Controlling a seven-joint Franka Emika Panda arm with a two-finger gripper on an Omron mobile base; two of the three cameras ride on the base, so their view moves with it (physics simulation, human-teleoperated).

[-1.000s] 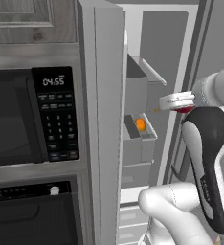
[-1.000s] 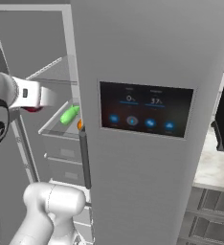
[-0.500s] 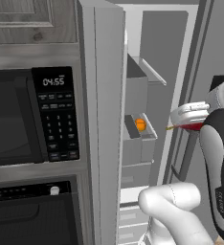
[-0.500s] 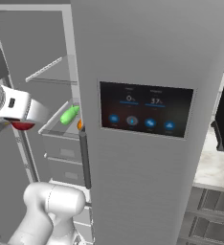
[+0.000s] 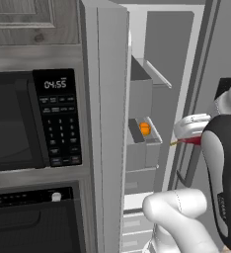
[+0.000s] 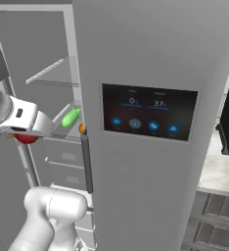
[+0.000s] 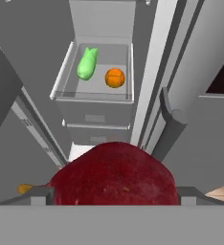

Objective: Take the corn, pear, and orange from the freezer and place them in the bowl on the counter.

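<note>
a large dark-red fruit (image 7: 115,174) is seen closest in the hand view, wedged between the fingertips; the gripper (image 7: 115,194) is judged clenched on it, though the tips themselves are mostly hidden behind it. in the right base view the same red fruit (image 6: 25,138) hangs under the white hand (image 6: 23,117), outside the freezer (image 6: 150,73) opening. whether this red fruit is the pear cannot be told from colour.

further in, at 12 o'clock of the hand view, an open white freezer bin (image 7: 61,86) holds a green elongated item (image 7: 86,63) and, just beside it at 3 o'clock, the orange (image 7: 115,77), apart from each other. the orange (image 5: 145,128) also shows in the left base view inside the door-side bin.

the step in hand is judged to be carrying the held fruit to the bowl. the grip is best kept firm, the arm drawn clear of the door edge (image 7: 154,72) and vertical handle (image 7: 170,125) before any swing toward the counter (image 6: 219,171) at far 3 o'clock in the right base view. a clip on the handle could dislodge the fruit.
</note>
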